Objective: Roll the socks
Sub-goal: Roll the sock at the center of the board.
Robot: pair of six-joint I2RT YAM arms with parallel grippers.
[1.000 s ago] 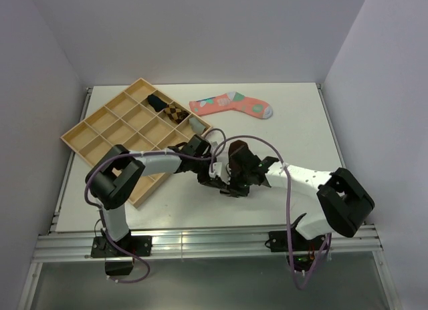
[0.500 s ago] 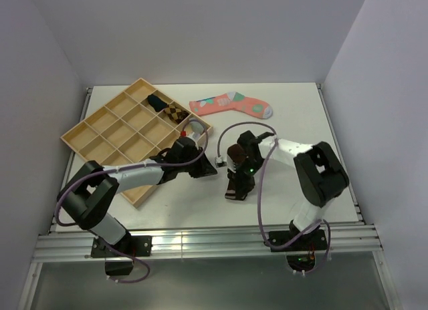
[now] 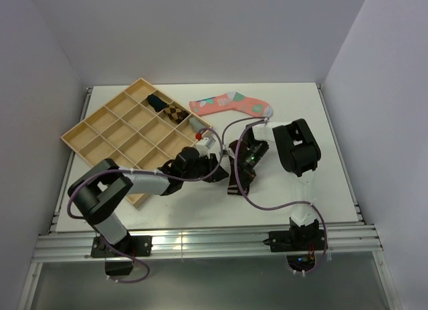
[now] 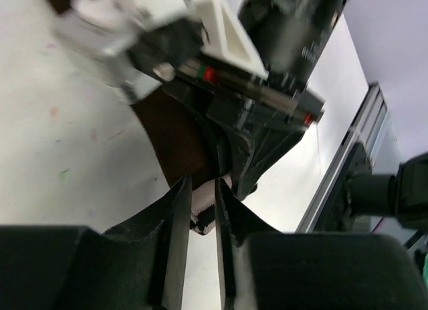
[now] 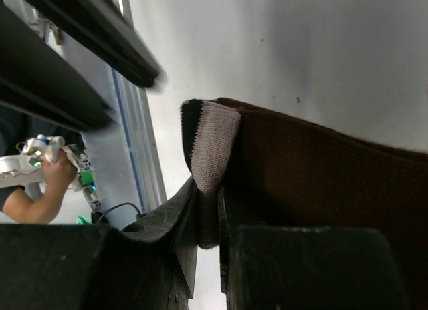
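Brown sock (image 5: 321,190) pinched in right fingers (image 5: 177,243), left fingers (image 4: 175,236) slightly apart at its cuff (image 4: 200,204); tray (image 3: 100,109), pink sock (image 3: 231,104) beyond.

"How many socks lie loose on the counter (image 3: 321,116)?"

"Two that I can make out: one pink patterned sock (image 3: 231,104) and one brown sock (image 5: 321,190)."

"And trays?"

"One wooden tray (image 3: 83,133). Three rolled bundles sit in it: one dark bundle (image 3: 156,101), one checkered bundle (image 3: 175,112) and one grey bundle (image 3: 196,125)."

"How many compartments does it have?"

"I can't count them all, because an arm covers some."

"How many arms?"

"Two: one left arm (image 3: 144,180) and one right arm (image 3: 297,146)."
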